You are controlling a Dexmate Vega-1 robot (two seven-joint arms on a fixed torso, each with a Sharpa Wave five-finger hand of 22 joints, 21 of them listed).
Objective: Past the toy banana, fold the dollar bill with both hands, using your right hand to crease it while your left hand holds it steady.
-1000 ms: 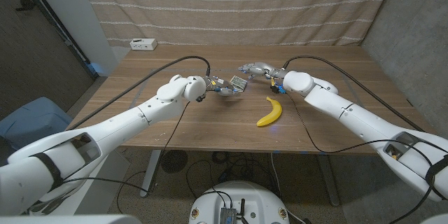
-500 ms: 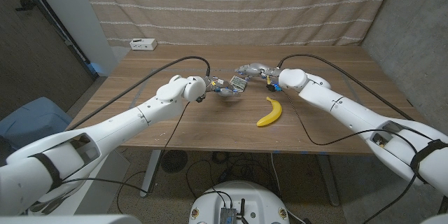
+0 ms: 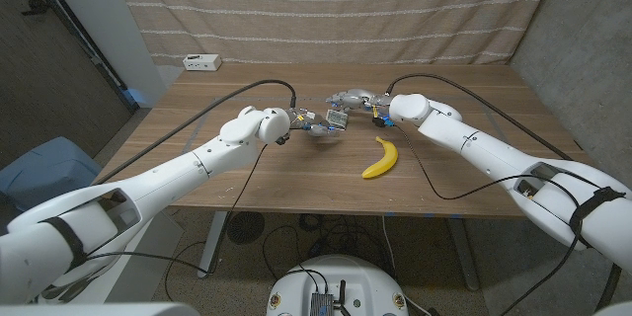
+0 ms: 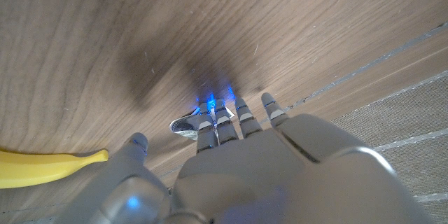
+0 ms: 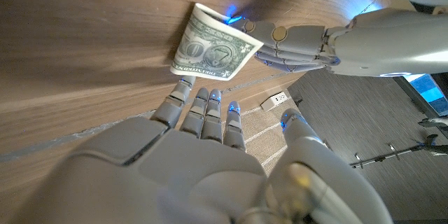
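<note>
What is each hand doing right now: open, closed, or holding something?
Left hand: holds the dollar bill by one end.
Right hand: open, fingertips just short of the bill.

Dim, even room light; wrist views blur up close, with blue glow and soft shadows.

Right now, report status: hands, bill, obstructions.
Left hand holds dollar bill above table. Right hand open, fingertips at its edge. Toy banana nearer, not obstructing.
</note>
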